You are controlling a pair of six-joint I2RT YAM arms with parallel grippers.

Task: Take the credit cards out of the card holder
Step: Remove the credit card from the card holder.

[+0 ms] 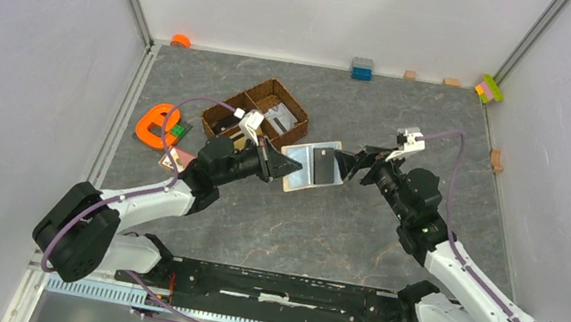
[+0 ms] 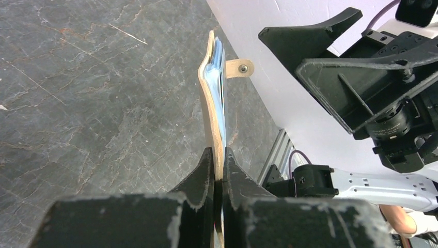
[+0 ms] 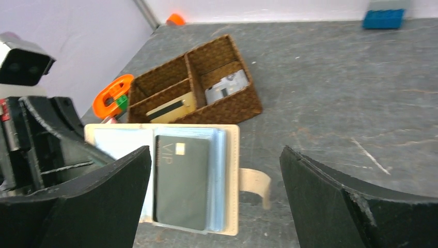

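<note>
The beige card holder (image 1: 312,165) hangs open above the table, its clear sleeves facing my right gripper. My left gripper (image 2: 219,155) is shut on its left edge, and the card holder (image 2: 209,103) shows edge-on with its tab (image 2: 238,68) sticking out. A dark credit card marked VIP (image 3: 182,188) sits in the front sleeve of the card holder (image 3: 231,155). My right gripper (image 3: 216,155) is open, its fingers wide on either side, just short of the sleeves and touching nothing. A pinkish card (image 1: 174,160) lies on the table by my left arm.
A brown wicker basket (image 3: 227,111) behind the holder contains a cream card (image 3: 168,109) and a silvery card (image 3: 223,88). An orange letter toy (image 1: 152,126) lies left of it. A blue block (image 1: 361,69) and small blocks line the back wall.
</note>
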